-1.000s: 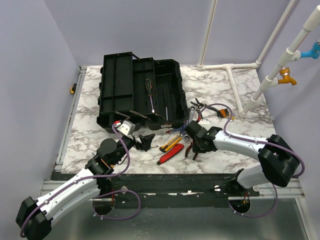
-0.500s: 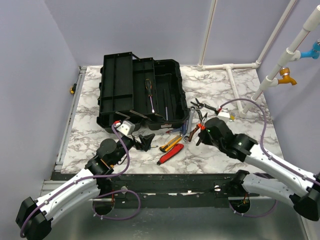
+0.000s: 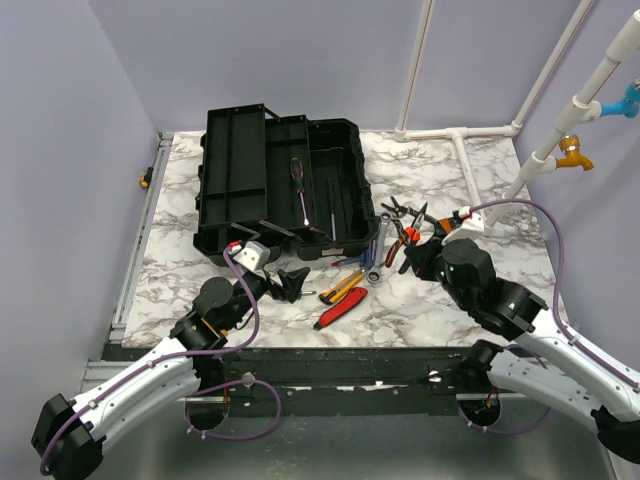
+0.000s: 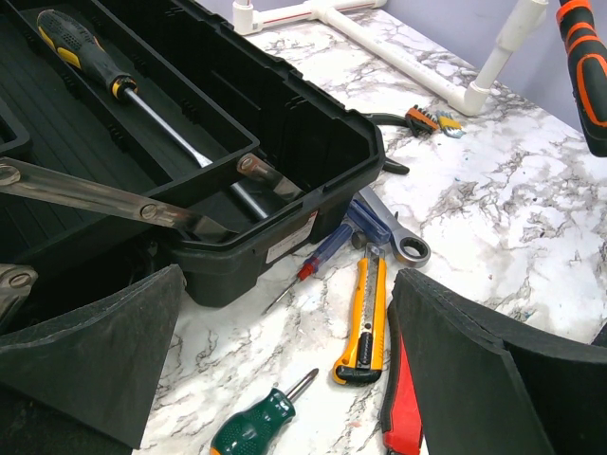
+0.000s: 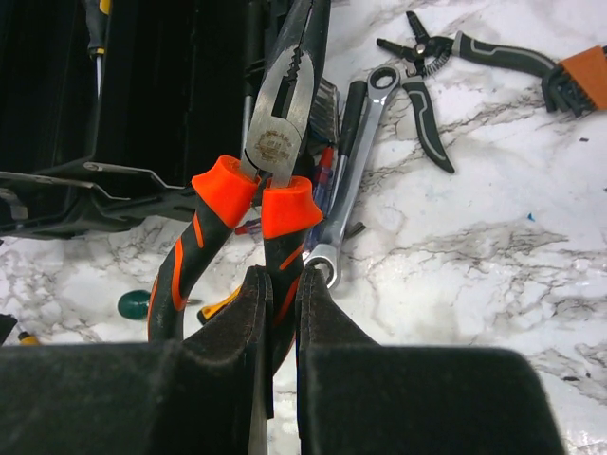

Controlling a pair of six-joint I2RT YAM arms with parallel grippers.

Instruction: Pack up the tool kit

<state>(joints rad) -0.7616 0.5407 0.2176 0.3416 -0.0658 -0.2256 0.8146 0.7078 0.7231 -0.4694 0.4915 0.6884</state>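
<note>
The black toolbox [image 3: 335,215] lies open at the back left, with a black-handled screwdriver [image 4: 90,52] in its tray. My right gripper [image 5: 282,284] is shut on one handle of the orange-and-black pliers [image 5: 275,123], held above the table right of the box [image 3: 405,245]. My left gripper [image 4: 285,351] hangs open in front of the box, nothing between its fingers. Below it lie a yellow utility knife [image 4: 365,322], a green screwdriver [image 4: 251,431] and a red knife [image 4: 403,417]. A ring wrench [image 5: 358,161] and a blue screwdriver [image 4: 332,251] lie by the box's corner.
Black spring pliers [image 5: 427,85] and an orange-held key set [image 5: 583,76] lie right of the box. White PVC pipes [image 3: 460,135] run along the back right. The toolbox lid [image 3: 232,165] lies folded out to the left.
My right arm has swung back and right from the table's near edge, carrying the pliers up off the table. The left arm has not moved.
</note>
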